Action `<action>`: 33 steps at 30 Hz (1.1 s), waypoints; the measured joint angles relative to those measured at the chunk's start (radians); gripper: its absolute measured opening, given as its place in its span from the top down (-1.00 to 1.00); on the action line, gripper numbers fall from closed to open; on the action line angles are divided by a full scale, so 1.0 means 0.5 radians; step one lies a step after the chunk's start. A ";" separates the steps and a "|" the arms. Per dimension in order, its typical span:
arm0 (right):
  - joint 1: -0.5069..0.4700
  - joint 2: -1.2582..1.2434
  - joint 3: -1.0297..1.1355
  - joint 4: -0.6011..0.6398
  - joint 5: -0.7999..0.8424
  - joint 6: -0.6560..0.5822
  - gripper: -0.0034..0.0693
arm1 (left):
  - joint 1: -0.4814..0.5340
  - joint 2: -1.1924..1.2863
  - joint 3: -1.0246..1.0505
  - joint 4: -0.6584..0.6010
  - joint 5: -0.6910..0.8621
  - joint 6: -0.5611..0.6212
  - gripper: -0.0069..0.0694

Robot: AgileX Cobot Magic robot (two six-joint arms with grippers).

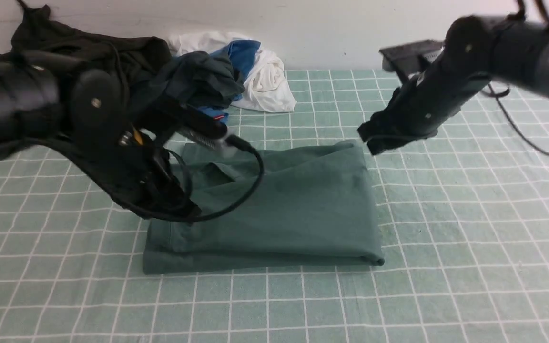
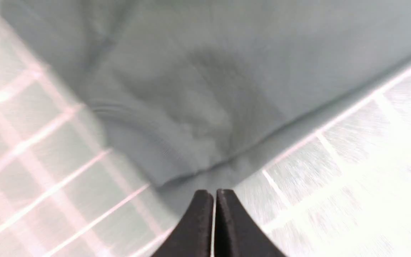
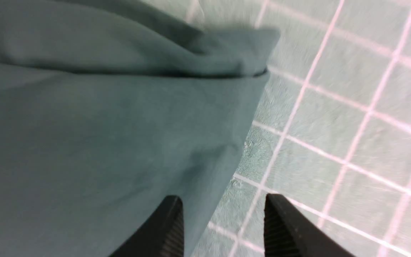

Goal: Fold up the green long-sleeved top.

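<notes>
The green long-sleeved top (image 1: 293,205) lies folded into a rough rectangle in the middle of the checked tablecloth, its folded edge toward me. My left gripper (image 2: 214,193) is shut with nothing between its fingers, and hangs just off a corner of the top (image 2: 198,89). In the front view the left gripper (image 1: 184,209) sits low over the top's left side. My right gripper (image 3: 223,200) is open, one finger over the top (image 3: 84,142) and the other over the bare cloth beside its edge. In the front view the right gripper (image 1: 372,140) hovers at the top's far right corner.
A pile of clothes lies at the back left: a very dark garment (image 1: 88,52), a dark grey-and-blue one (image 1: 208,76) and a white one (image 1: 269,85). A black part of my right arm shows at the back right. The left arm's cable (image 1: 255,176) loops over the top.
</notes>
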 joint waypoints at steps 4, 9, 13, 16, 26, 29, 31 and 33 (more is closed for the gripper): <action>-0.020 -0.416 0.231 0.002 -0.061 -0.018 0.09 | 0.000 -0.382 0.000 0.053 0.155 -0.010 0.83; -0.027 -0.999 0.758 0.032 -0.310 -0.017 0.10 | 0.000 -0.846 0.102 0.064 0.280 -0.071 0.83; -0.027 -1.380 1.100 0.051 -0.508 -0.020 0.11 | 0.000 -1.151 0.332 0.064 0.275 -0.094 0.83; -0.027 -1.667 1.307 0.054 -0.679 -0.020 0.12 | 0.000 -1.360 0.564 0.064 0.252 -0.117 0.83; -0.027 -2.540 1.706 0.114 -0.831 -0.026 0.60 | 0.000 -2.238 1.354 0.064 0.084 -0.364 0.83; -0.027 -2.739 1.822 0.116 -0.816 -0.026 0.84 | 0.000 -2.490 1.495 0.064 -0.061 -0.370 0.83; -0.027 -2.816 1.887 0.116 -0.798 -0.026 0.90 | 0.000 -2.630 1.544 0.064 -0.158 -0.372 0.83; -0.027 -2.885 1.951 0.116 -0.779 -0.026 0.93 | 0.000 -2.752 1.562 0.064 -0.242 -0.372 0.83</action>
